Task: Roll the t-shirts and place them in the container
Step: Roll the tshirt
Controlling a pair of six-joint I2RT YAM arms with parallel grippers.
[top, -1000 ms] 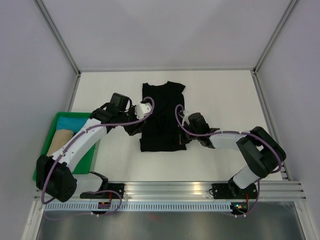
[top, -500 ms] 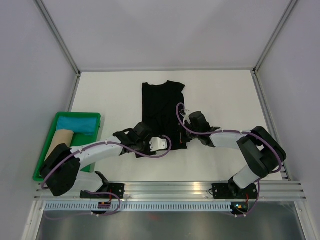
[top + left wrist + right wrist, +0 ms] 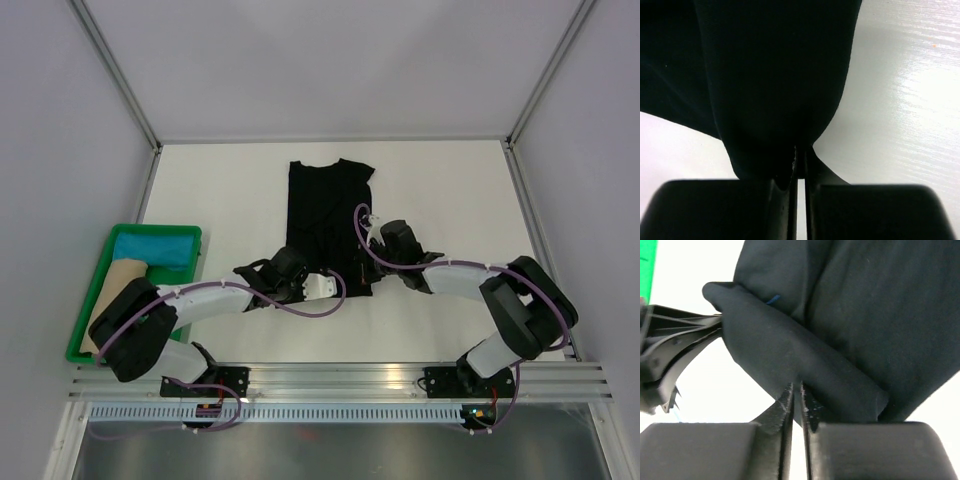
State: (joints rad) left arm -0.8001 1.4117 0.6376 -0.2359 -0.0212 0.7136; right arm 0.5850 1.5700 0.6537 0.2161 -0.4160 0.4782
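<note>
The black t-shirt [image 3: 330,200] is laid lengthwise on the white table [image 3: 450,180], folded into a narrow strip, with its near hem on the arms' side. That hem is pinched at both corners. The left gripper [image 3: 799,150] is closed on the cloth at the left corner and the right gripper [image 3: 796,385] at the right. Each pair of fingers is drawn almost together, with only a thin fold of fabric between. A first turn appears to have been formed — in the right wrist view a plump, rounded tube of cloth [image 3: 790,355] is seen running across the strip.

For the roll to be made well, the two corners should be carried forward together and at the same height, so that the tube lies square to the strip's long edges (a lagging side would give a cone, not a cylinder). Light tension should be applied across the hem, and the tube should be pressed low over the flat part so that no slack is trapped.

The fabric is a matte, soft knit — limp, readily wrinkled, likely to sag between the two grips. The table is smooth and faintly glossy, so the cloth may slide rather than roll. In the green tray [image 3: 150,229] at the left, a tan roll [image 3: 120,275] and a turquoise roll [image 3: 158,250] are seen lying side by side.
</note>
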